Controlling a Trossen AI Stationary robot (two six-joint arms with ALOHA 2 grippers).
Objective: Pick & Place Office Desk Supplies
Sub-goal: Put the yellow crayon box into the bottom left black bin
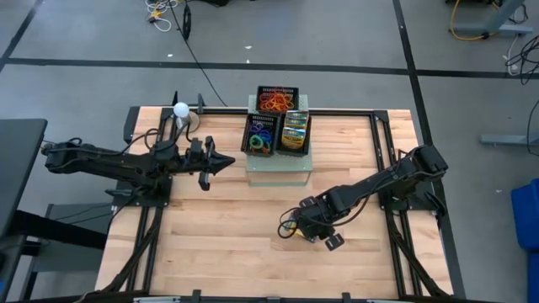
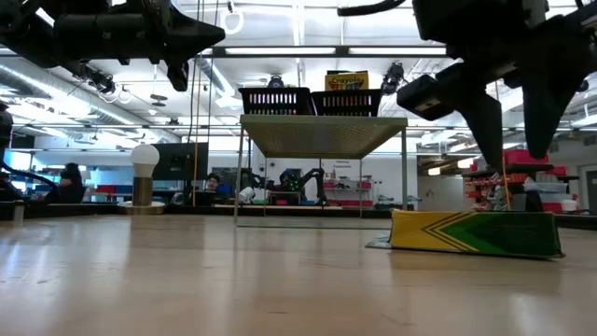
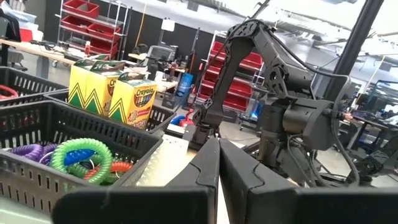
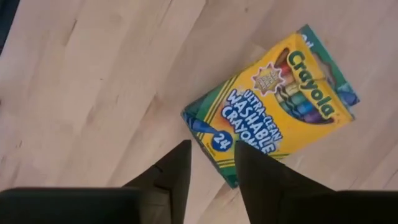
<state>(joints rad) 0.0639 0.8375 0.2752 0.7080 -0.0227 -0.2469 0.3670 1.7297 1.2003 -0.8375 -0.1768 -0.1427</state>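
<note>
My right fingers point(image 4: 210, 163) hung just above the desk point(image 1: 227, 244), parted a little and holding nothing. The crayon box point(image 4: 272, 102) lay flat on the desk, label up, directly ahead of them in my right wrist view: its near corner sat in line with the gap between my two tips, and the rest of the box ran off toward 1 o'clock. Its long axis therefore crossed my opening on a slant, not square to it. I judged that any grasp would need my wrist turned until the fingers flanked the two long sides.

From overhead the right arm was plainly the nearer one, at about 5 o'clock from the desk's middle. My left fingers point(image 3: 217, 163) were pressed together and empty, well apart from the box at about 10 o'clock, pointed toward the mesh trays point(image 1: 277, 123) on the perforated box point(image 1: 278, 168).

From overhead my own wrist covered nearly all of the crayon box. The level view showed only its edge point(image 2: 476, 233) beneath my tips, but I could judge the clearance.
</note>
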